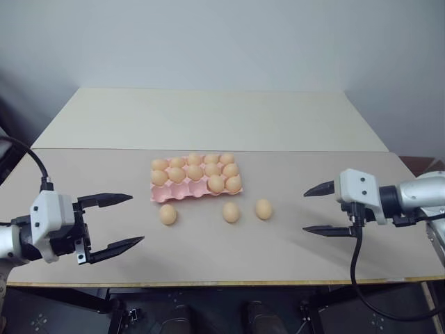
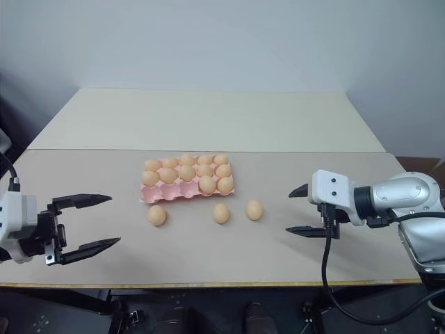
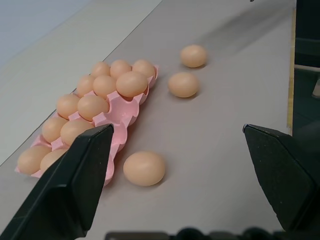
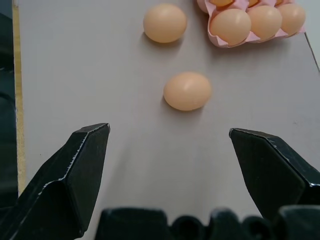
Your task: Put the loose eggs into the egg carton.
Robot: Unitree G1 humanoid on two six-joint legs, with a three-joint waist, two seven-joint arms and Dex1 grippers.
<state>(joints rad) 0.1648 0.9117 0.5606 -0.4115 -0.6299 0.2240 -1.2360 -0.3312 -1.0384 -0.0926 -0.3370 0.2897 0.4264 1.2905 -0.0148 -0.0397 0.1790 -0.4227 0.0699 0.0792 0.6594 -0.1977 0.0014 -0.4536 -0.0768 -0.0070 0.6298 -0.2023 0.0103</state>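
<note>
Three loose eggs sit on the table (image 1: 104, 209) just in front of the egg carton (image 1: 164, 194): left egg (image 1: 167, 214), middle egg (image 1: 231, 212), right egg (image 1: 263, 209). The carton is mostly full w/ twelve eggs; the free cups look to be in its front row, left and centre, three by my count, though egg crowding makes that hard to confirm. Left gripper (image 1: 114, 223) hangs over the near left of the table, fingers spread wide, nothing betw. them, well apart from the left egg. Right gripper (image 1: 325, 209) hangs at the right side, jaws also wide and empty, aimed toward the right egg, which lies centred ahead of it in the right wrist view. Best approach, imo: take the nearest egg per arm — right for the right egg, left for the left one. Come down so the fingers straddle the egg's narrow width, close gently since eggs roll and may crack, lift clear of the scalloped edge, then lower straight into an empty front cup w/o nudging seated eggs.
</note>
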